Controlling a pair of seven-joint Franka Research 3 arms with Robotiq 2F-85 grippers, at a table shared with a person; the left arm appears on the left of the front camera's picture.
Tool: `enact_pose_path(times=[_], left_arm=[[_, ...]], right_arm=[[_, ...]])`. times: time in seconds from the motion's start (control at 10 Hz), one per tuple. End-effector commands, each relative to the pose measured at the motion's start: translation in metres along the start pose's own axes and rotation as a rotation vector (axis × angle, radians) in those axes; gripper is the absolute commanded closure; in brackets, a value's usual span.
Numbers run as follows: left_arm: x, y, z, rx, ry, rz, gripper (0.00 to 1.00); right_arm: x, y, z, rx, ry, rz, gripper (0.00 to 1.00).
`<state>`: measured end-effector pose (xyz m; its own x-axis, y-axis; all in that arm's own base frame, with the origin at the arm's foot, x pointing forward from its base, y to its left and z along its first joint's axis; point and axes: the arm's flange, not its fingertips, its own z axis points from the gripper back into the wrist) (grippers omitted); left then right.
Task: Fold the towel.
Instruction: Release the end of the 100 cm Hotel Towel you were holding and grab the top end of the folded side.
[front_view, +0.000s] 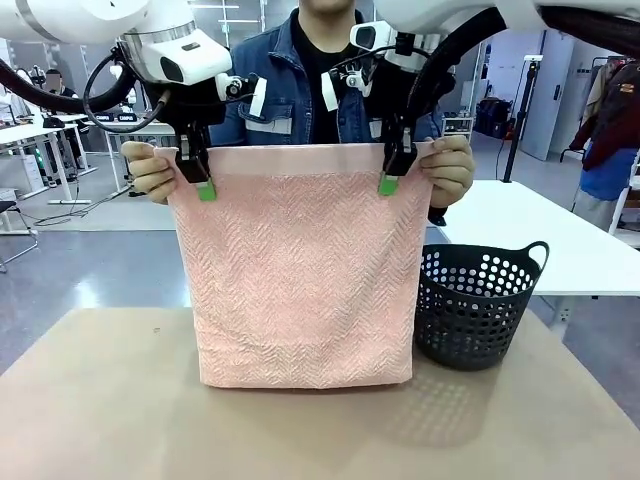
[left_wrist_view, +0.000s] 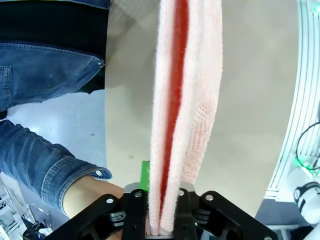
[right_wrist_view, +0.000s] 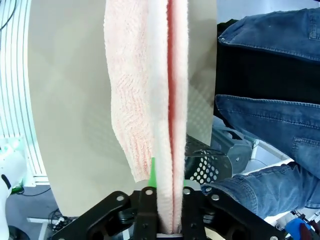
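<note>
Our left hand (front_view: 205, 188) and right hand (front_view: 388, 183) are both pinched tight on the towel (front_view: 300, 290), one near each top corner. It hangs doubled above the counter (front_view: 90, 400). The person's hands (front_view: 150, 170) grip the corners outboard of ours. Front view adds the basket (front_view: 478, 305) at 3 o'clock of the towel. Wrist views add the edge-on look: two layers sandwiched between our fingers (left_wrist_view: 135, 215), with a red gap between them.
</note>
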<state>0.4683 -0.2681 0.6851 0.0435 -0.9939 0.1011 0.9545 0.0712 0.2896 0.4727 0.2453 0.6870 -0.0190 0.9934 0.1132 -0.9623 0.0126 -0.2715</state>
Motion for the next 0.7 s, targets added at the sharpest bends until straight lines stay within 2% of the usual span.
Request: enact_pose_path(times=[0.0,0.2,0.3,0.6], left_arm=[[-0.0047,0.0016,0.0059,-0.017,-0.007,-0.010,1.00],[-0.0086,0.0047,0.0073,-0.002,-0.003,-0.039,1.00],[-0.0003,0.0003,0.0004,0.000,-0.001,0.001,1.00],[-0.0003,0.0003,0.0004,0.000,-0.001,0.001,1.00]], right_arm=[[0.0028,-0.0040,0.0030,-0.011,0.016,-0.030,1.00],[0.0018,-0.0045,0.0036,-0.016,-0.007,-0.040,1.00],[0.0003,-0.0003,0.0012,-0.002,-0.001,-0.003,1.00],[0.0003,-0.0003,0.0012,-0.002,-0.001,-0.003,1.00]])
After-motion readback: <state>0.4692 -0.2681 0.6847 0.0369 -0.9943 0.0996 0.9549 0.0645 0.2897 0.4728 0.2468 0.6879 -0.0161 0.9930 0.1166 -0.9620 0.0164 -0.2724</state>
